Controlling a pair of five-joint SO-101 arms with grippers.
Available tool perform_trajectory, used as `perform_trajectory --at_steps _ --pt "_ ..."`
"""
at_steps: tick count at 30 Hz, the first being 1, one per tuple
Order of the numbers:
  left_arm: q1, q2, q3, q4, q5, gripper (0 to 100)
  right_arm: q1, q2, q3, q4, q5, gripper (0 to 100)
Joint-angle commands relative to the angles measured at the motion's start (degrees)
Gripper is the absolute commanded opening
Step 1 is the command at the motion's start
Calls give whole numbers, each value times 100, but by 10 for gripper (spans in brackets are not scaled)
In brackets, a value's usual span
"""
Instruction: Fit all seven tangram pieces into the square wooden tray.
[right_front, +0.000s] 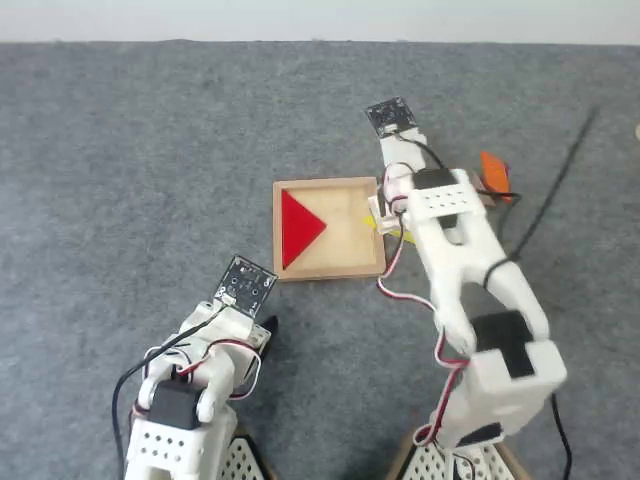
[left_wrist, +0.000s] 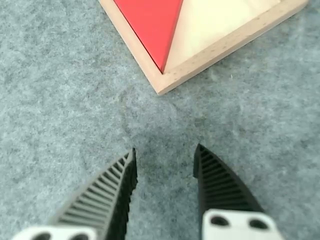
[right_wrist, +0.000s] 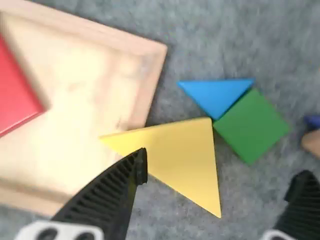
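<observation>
The square wooden tray (right_front: 330, 262) lies mid-table with a red triangle (right_front: 298, 228) in its left part. My right gripper (right_wrist: 222, 172) hovers open by the tray's right rim (right_wrist: 150, 75), its fingers wide around a yellow triangle (right_wrist: 185, 155). One corner of that triangle rests over the rim. A blue triangle (right_wrist: 217, 92) and a green square (right_wrist: 250, 125) touch each other on the carpet just beyond it. My left gripper (left_wrist: 165, 155) is open and holds nothing, low over the carpet near the tray's corner (left_wrist: 170, 82); the red triangle (left_wrist: 150, 25) is beyond it.
An orange piece (right_front: 493, 172) lies to the right of the right arm, partly hidden by it. A black cable (right_front: 555, 190) runs across the grey carpet at the right. Bare carpet stretches to the left of the tray.
</observation>
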Motion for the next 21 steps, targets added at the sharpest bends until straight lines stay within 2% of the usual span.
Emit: perform_trajectory --at_steps 1,5,8,14,18,21 --pt "35 -114 -75 35 44 183 664 215 -633 444 -545 442" --pt "35 -114 -75 35 44 183 1543 453 -695 848 -615 442" --pt "35 -114 -75 35 44 183 1736 505 -686 840 -404 442" --pt "35 -114 -75 35 44 183 1402 1226 -782 866 -378 442" --pt "35 -114 -75 35 44 183 1253 1710 -1538 1587 -378 442" --pt "35 -114 -75 35 44 183 857 2026 -1846 1833 -229 442"
